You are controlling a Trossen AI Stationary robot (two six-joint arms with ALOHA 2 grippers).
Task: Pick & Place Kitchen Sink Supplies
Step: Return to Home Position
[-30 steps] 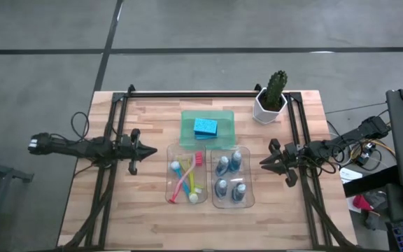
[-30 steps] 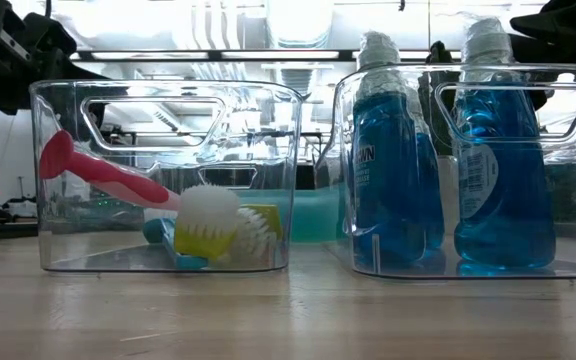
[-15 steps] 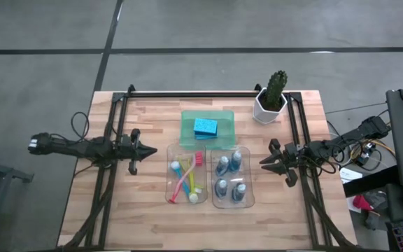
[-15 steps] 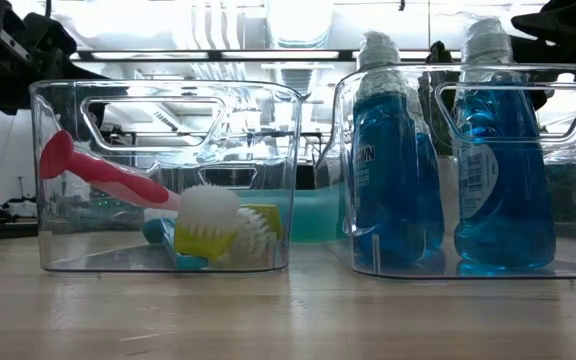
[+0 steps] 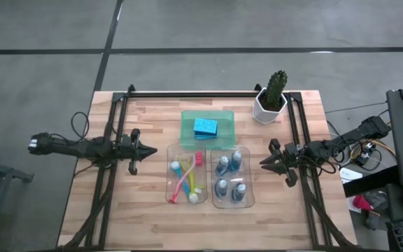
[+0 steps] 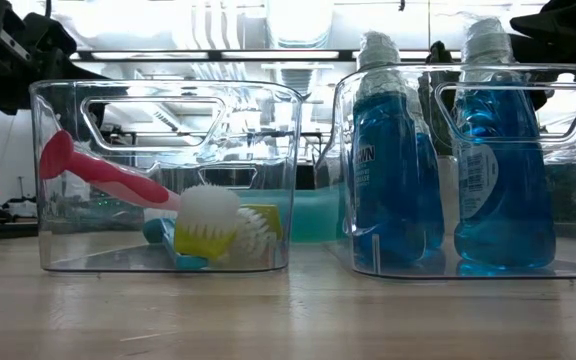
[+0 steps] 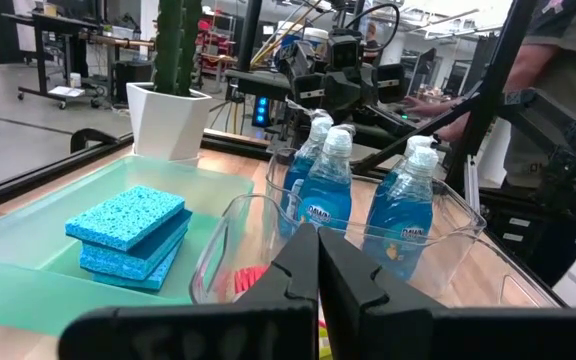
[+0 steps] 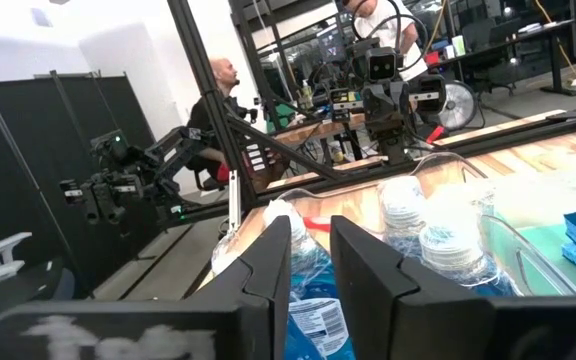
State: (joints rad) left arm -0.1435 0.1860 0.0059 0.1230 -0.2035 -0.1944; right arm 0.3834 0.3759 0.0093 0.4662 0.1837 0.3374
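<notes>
Low view: dish-soap bottles (image 6: pixel 398 160) in a clear bin (image 6: pixel 568 72), one label reading "AWN". Left gripper (image 5: pixel 144 149) is clenched on nothing, right gripper (image 5: pixel 262 162) is slightly parted.

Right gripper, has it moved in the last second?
No. In the high view the right gripper stays at the same spot just right of the bottle bin, apart from its rim, exactly as in the earlier pictures.

My table (image 5: pixel 152 217): sponges (image 5: pixel 205 127) in tray (image 5: pixel 227 134), mid-rear; before it, brushes (image 5: pixel 187 182) in left bin (image 5: pixel 171 155), bottles (image 5: pixel 230 175) in right bin (image 5: pixel 252 178); cactus (image 5: pixel 272 92), rear-right corner.
</notes>
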